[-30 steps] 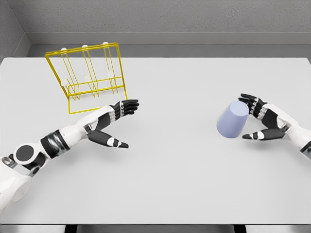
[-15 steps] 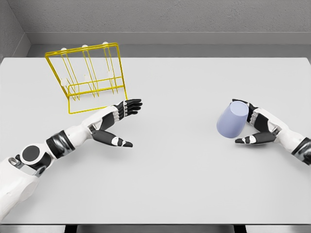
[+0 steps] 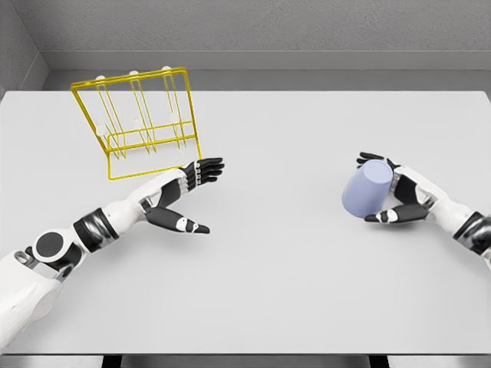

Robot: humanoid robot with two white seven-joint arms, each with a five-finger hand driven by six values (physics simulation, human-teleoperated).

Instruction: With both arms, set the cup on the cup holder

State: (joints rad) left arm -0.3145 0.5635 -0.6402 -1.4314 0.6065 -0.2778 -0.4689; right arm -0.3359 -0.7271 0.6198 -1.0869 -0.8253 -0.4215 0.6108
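The cup (image 3: 367, 192) is looking like smooth matt lilac plastic, the cup holder (image 3: 140, 126) is showing as thin glossy yellow wire, and the pale desk (image 3: 276, 261) is lying smooth and matt.

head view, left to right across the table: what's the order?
yellow cup holder → left hand, open → lavender cup → right hand, fingers closing around the cup.

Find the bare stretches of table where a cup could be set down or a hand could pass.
Free: the wide middle between left hand and cup, and the whole near strip of table. Crowded: around the yellow cup holder, and the right side where the right hand wraps the cup.
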